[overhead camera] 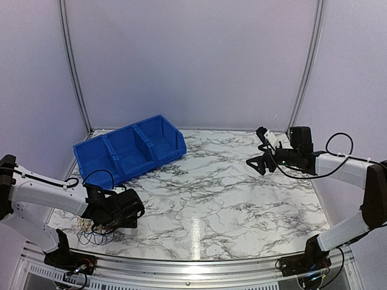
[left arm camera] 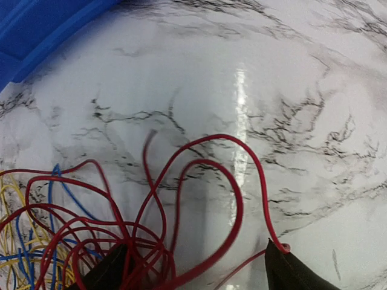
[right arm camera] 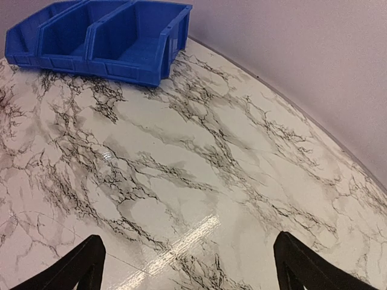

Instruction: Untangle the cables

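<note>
The cables are a small tangle of thin wires on the marble table at the near left [overhead camera: 91, 234], partly hidden under my left gripper [overhead camera: 121, 212]. In the left wrist view, red wire loops [left arm camera: 199, 181] spread across the table, with blue and yellow wires [left arm camera: 24, 254] bunched at the lower left. My left gripper [left arm camera: 196, 272] is open low over the tangle. Red loops lie between its fingers, and one red wire end touches the right fingertip [left arm camera: 284, 260]. My right gripper [overhead camera: 257, 164] is open and empty above the table at the far right, also seen in its wrist view [right arm camera: 193, 266].
A blue three-compartment bin [overhead camera: 130, 148] lies at the back left of the table; it also shows in the right wrist view [right arm camera: 103, 36] and the left wrist view [left arm camera: 36, 30]. Pale walls enclose the table on three sides.
</note>
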